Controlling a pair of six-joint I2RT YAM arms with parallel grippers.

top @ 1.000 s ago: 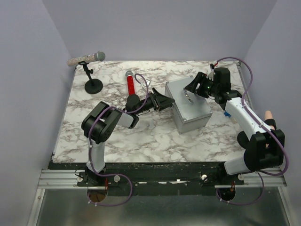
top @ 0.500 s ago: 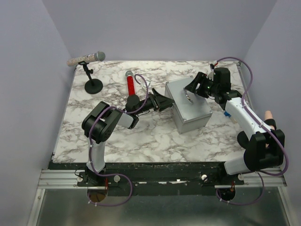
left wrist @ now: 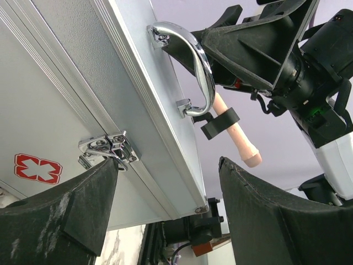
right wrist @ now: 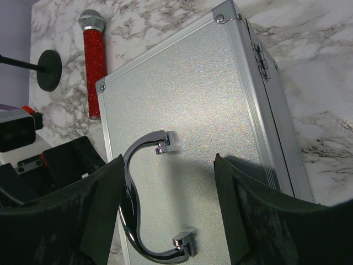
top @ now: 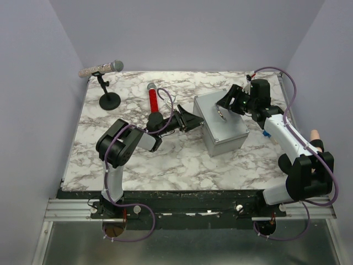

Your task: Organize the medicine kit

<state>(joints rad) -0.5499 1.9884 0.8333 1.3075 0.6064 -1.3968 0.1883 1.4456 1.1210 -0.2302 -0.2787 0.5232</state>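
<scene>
Since the top view shows no visible shift over the last second, nothing has really changed: both arms sit parked at the medicine kit point(top: 226, 138) and neither has taken hold. The kit stands on the counter point(top: 165, 165), right of centre, between the two arms. Its lid is down, with the curved handle point(right wrist: 135, 204) on top.

The left end effector point(top: 197, 121) is high at the kit's left side, jaws spread wide with nothing between them. In its wrist view the front latch point(left wrist: 107, 148) sits just beside the left finger point(left wrist: 60, 215), apart from it as far as I can tell. The latch looks fastened. A red cross point(left wrist: 37, 167) marks the wall below it.

The right end effector point(top: 225, 105) hangs over the lid with its jaws also wide and empty. In its own view the fingers frame the handle without closing on it. I can't tell whether they touch the lid.

What it means: the task looks barely started. The kit is shut, so nothing inside can be sorted yet, and no contents are in view. The pause reads as lining up, left for the latch and right for the handle or to steady the lid. That is a guess.

The latch is small and the left jaws are wide, so a miss could shove the kit along the counter.

Also there are a red microphone point(top: 153, 99) lying behind the left arm and a second microphone on a stand point(top: 102, 69) at the far left. Both look unrelated to the task.
</scene>
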